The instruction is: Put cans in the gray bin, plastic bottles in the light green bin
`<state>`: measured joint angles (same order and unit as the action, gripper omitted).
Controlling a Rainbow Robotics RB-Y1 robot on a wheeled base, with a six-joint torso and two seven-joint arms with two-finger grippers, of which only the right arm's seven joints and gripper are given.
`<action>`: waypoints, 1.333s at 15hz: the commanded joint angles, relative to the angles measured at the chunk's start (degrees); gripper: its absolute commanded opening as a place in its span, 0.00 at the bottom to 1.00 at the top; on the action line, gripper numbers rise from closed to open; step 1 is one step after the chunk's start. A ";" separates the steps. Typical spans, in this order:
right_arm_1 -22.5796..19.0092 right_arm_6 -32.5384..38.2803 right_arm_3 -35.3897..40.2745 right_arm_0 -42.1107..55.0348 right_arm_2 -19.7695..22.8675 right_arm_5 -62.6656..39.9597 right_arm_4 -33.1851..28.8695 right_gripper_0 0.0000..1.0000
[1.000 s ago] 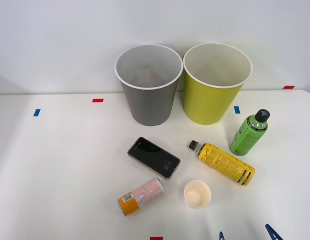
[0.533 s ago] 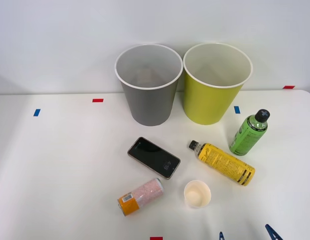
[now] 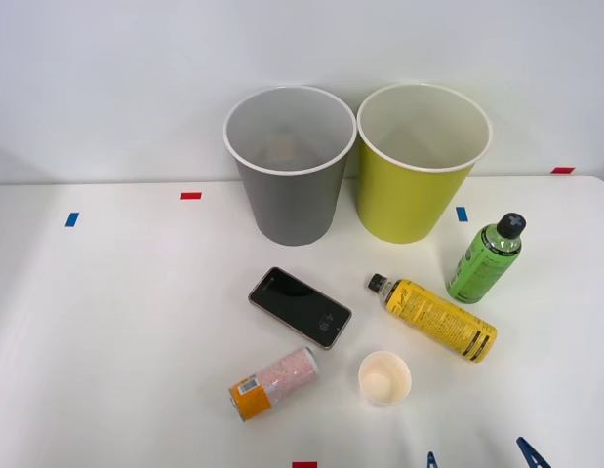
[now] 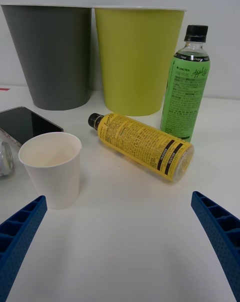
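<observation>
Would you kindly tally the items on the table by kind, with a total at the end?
Round tapered wastebaskets: 2, the gray bin and the yellow-green bin
Black-capped plastic bottles: 2, green-labelled upright, yellow lying down
Metal drink cans: 1, pale pink with an orange band, on its side
White paper cups: 1
Black phones: 1
Total: 7

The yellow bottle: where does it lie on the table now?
In the front view, the yellow bottle lies on its side right of centre, between the paper cup and the upright green bottle.
</observation>
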<state>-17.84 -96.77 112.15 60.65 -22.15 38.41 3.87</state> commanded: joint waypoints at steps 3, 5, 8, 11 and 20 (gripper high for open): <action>0.00 0.00 0.00 0.00 0.00 0.00 -0.01 1.00; 0.00 0.00 0.00 0.00 0.00 0.00 -0.01 1.00; 0.00 0.00 0.00 0.00 0.00 0.00 -0.01 1.00; 0.00 0.00 0.00 0.00 0.00 0.00 -0.01 1.00; 0.00 0.00 0.00 0.00 0.00 0.00 -0.01 1.00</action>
<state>-17.84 -96.77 112.15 60.65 -22.15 38.41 3.87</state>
